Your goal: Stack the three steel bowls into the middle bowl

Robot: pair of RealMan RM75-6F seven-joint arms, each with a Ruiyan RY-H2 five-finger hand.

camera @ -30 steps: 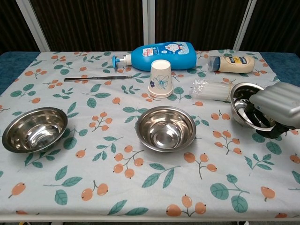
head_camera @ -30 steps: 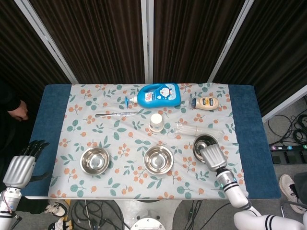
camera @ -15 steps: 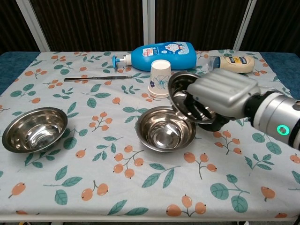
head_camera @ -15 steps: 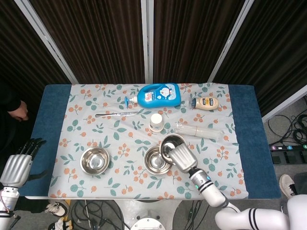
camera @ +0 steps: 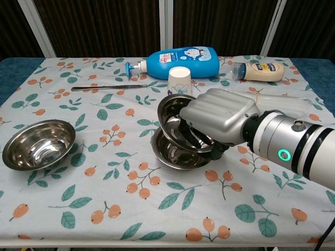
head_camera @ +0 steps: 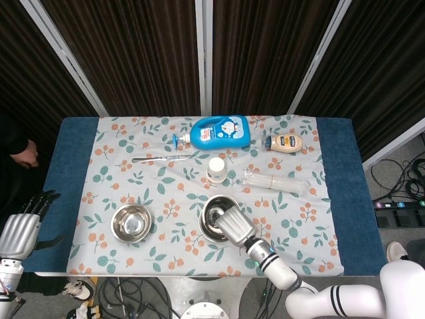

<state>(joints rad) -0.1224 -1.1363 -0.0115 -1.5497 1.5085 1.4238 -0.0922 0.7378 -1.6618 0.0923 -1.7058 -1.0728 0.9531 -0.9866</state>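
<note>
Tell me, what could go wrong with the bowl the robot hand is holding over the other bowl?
The held bowl is tilted in the right hand, above the middle bowl. If let go like that, it might land crooked on the rim or slide off instead of nesting. The paper cup stands just behind, so a wide swing could tip it. The left bowl is not yet stacked.

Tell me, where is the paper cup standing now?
In the chest view the paper cup stands upside down at the table's middle, just in front of the blue bottle and behind the tilted steel bowl.
</note>
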